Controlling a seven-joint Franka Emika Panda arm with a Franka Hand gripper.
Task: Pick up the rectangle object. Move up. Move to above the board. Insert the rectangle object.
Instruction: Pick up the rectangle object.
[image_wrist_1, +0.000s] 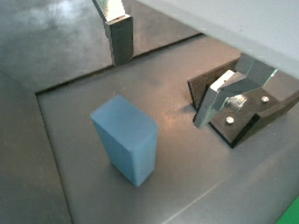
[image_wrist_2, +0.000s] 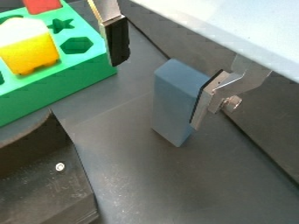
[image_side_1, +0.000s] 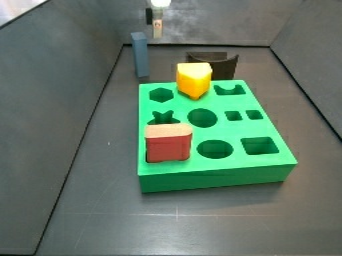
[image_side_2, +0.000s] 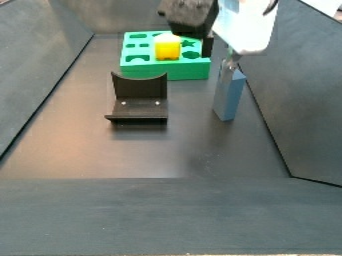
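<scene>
In a side view, the nearest thing is the board (image_side_1: 214, 135), a thick green slab flat on the dark floor, with a red block (image_side_1: 166, 146) seated in a hole at its near left corner and a yellow block (image_side_1: 194, 79) standing in a hole nearer its far edge. Other cut-outs, among them a hexagon, circles and squares, lie open in its top. Just past the board's far edge stands the fixture (image_side_1: 213, 63), dark and bracket-shaped. To the left of the fixture, near the far wall, the rectangle object (image_side_1: 139, 55) stands upright on the floor, apart from the board. The gripper (image_side_1: 158, 14) hangs close above and beside it, at the far end of the scene.

In a wrist view the gripper (image_wrist_2: 163, 72) has its 2 fingers (image_wrist_2: 115, 42) spread wide, one on each side of the rectangle object (image_wrist_2: 176, 101); the far finger plate is still above the block, and the other stands clear of it. The jaws are not closed on it. The block rests on the floor (image_wrist_2: 176, 184), beside the board (image_wrist_2: 52, 74)
</scene>
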